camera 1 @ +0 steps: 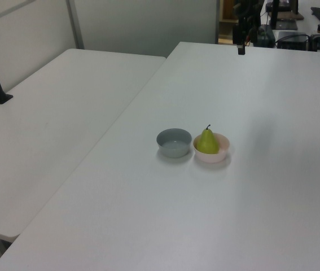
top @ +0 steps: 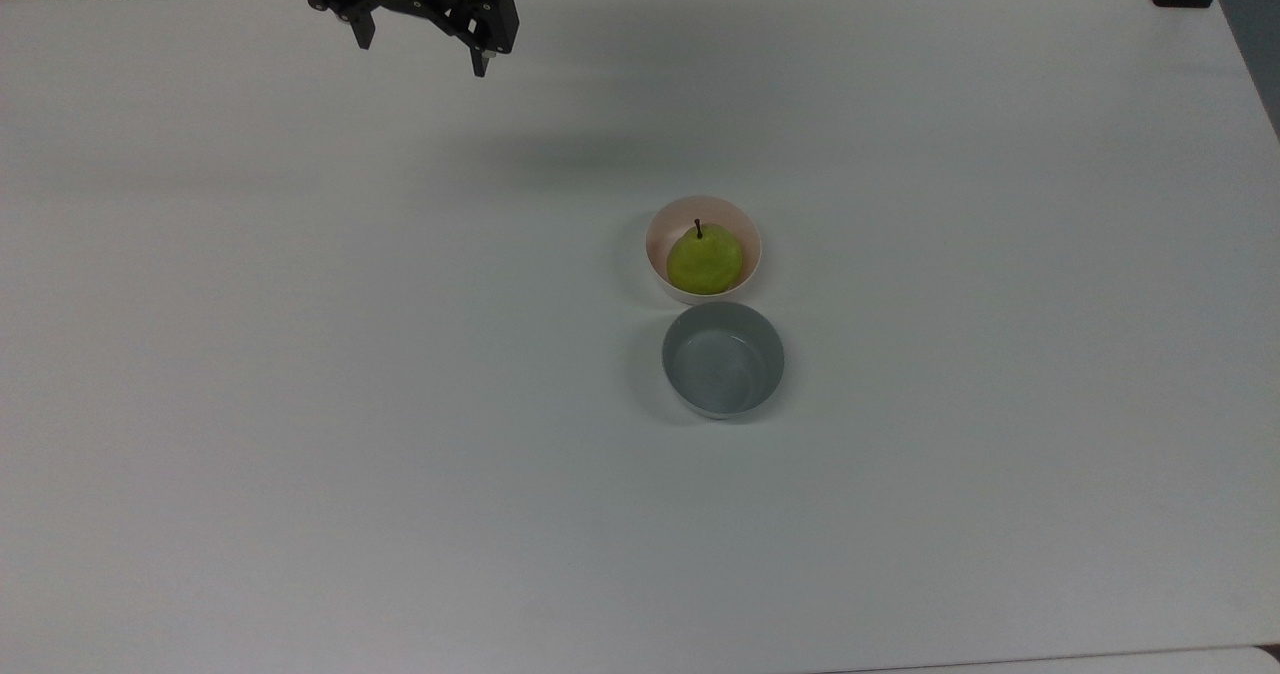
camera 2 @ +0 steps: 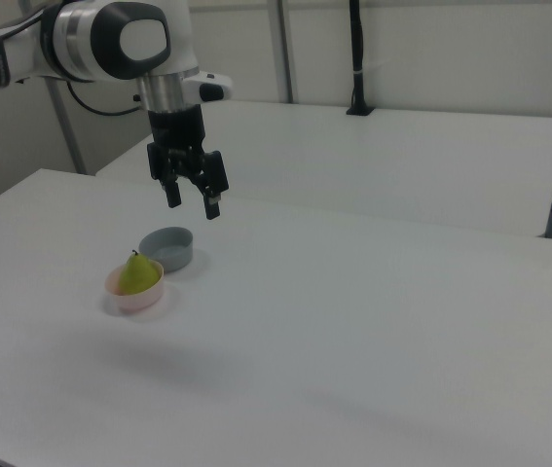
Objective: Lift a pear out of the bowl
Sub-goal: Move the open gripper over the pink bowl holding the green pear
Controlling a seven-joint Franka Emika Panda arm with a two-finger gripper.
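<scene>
A yellow-green pear (top: 705, 260) (camera 1: 207, 141) (camera 2: 138, 273) with a short dark stem sits upright in the pale pink bowl (top: 654, 244) (camera 1: 211, 155) (camera 2: 134, 293) near the table's middle. My gripper (top: 424, 54) (camera 2: 193, 206) hangs high above the table, far from the bowl, toward the top view's upper left. Its two black fingers are spread apart with nothing between them. In the left view the gripper (camera 1: 241, 48) is small at the table's far end.
A grey bowl (top: 722, 359) (camera 1: 174, 142) (camera 2: 167, 249) stands right beside the pink bowl, almost touching it. A second white table (camera 1: 52, 107) adjoins on the left view's left. A black post (camera 2: 356, 58) stands on the far table.
</scene>
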